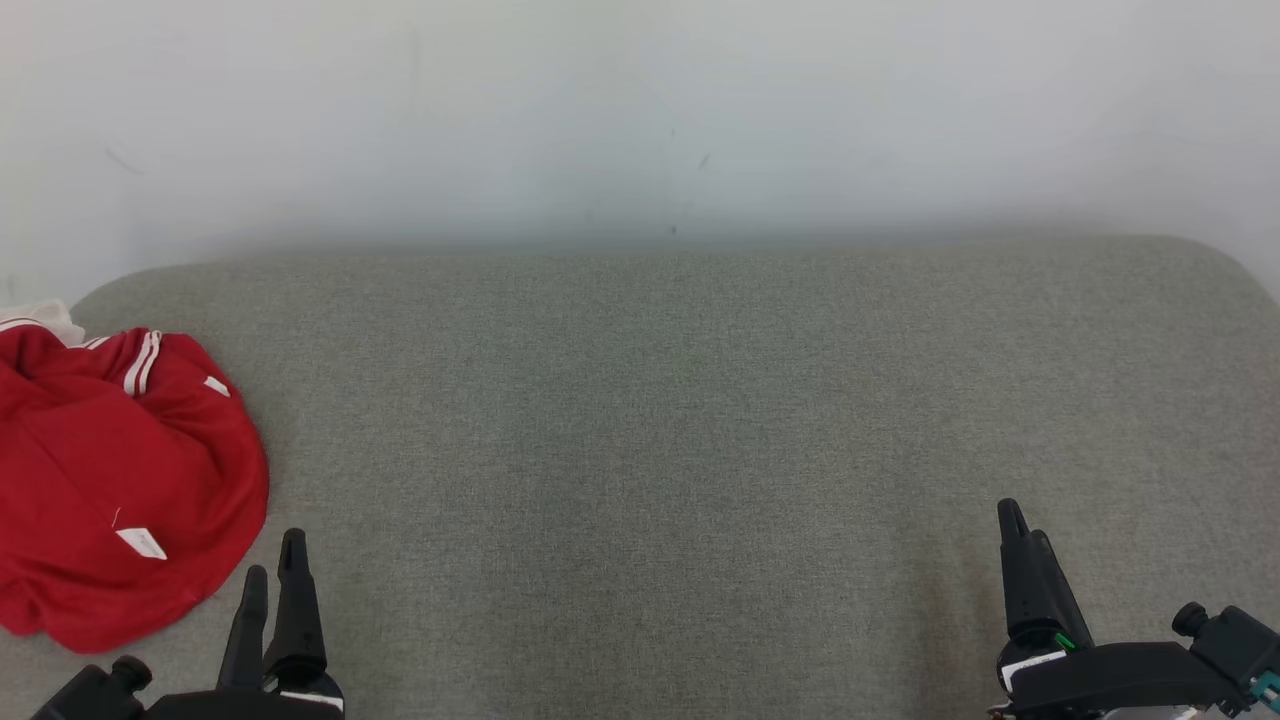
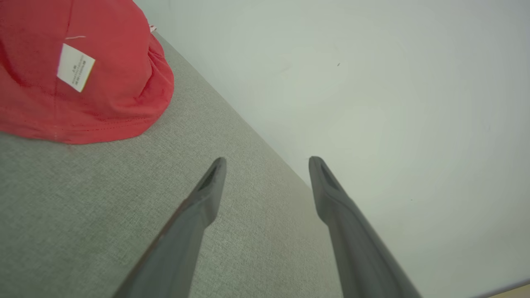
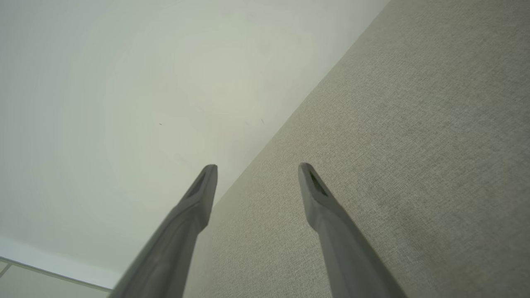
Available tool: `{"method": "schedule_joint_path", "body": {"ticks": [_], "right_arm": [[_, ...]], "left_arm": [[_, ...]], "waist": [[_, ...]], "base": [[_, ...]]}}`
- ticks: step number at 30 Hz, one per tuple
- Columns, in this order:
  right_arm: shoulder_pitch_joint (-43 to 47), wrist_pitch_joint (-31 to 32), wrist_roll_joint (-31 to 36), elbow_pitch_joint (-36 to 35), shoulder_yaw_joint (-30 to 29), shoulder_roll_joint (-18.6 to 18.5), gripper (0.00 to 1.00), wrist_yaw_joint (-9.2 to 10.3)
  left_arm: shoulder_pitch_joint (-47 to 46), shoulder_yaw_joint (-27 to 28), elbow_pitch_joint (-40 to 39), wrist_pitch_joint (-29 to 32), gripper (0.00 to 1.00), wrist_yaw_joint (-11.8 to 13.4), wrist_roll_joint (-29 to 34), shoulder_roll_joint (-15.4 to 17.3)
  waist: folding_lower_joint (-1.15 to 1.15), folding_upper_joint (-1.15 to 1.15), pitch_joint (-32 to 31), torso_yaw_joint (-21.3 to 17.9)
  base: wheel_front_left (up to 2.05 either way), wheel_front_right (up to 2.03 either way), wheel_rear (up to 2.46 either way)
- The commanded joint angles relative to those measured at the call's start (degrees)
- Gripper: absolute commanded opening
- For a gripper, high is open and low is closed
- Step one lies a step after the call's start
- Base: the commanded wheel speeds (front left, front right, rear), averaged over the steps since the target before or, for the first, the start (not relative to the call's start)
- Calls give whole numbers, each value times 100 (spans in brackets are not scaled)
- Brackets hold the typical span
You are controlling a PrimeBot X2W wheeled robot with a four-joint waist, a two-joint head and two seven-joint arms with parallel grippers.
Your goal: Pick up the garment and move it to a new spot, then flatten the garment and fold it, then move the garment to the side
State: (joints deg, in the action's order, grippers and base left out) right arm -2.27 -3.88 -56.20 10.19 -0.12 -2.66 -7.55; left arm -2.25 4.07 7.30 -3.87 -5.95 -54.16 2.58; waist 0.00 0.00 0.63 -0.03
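Grey woven fabric covered the desk, a broad surface with rounded far corners that ran up to a plain pale wall marked by a few faint dark specks. Seen from the head, the red garment lay crumpled in a loose heap on the desk, cut off on its outer side by the picture's edge. White stripes ran across a fold on the garment's far side. A small white tab sat just beside them, and a larger white label lay on the garment's near part. A bit of pale cloth showed at the garment's far edge, toward the wall; whether it belonged to the garment could not be told.

The left jaws stood just beside the garment's near hem, on its side toward the middle of the desk. Their fingers pointed away from the robot and did not touch the cloth. In the left wrist view those two fingers were spread, with desk and wall showing in the gap. The garment and its label lay off to one side of the tips, apart from them.

The right jaws were well apart from the garment, toward the other end of the desk, their fingers also pointing toward the wall. In the right wrist view the fingers were spread wide, with grey fabric and the wall showing in the gap.
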Motion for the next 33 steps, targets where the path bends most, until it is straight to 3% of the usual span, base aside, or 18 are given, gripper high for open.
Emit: {"method": "schedule_joint_path", "body": {"ticks": [1, 16, 33], "right_arm": [[-20, -61, 203, -101, 19, -20, 100, 4], [72, -328, 1455, -244, 120, -23, 100, 6], [159, -599, 2619, -366, 201, -25, 100, 7]], "left_arm": [[2, -14, -107, -56, 100, 19, 282, 25], [100, -162, -207, -323, 100, 60, 1975, 75], [180, -281, -376, -595, 100, 122, 3122, 150]], "waist": [[0, 0, -3, 0], [0, 0, -17, 12], [0, 0, -38, 17]], "base": [[0, 0, 0], [0, 0, 0], [0, 0, 0]]}}
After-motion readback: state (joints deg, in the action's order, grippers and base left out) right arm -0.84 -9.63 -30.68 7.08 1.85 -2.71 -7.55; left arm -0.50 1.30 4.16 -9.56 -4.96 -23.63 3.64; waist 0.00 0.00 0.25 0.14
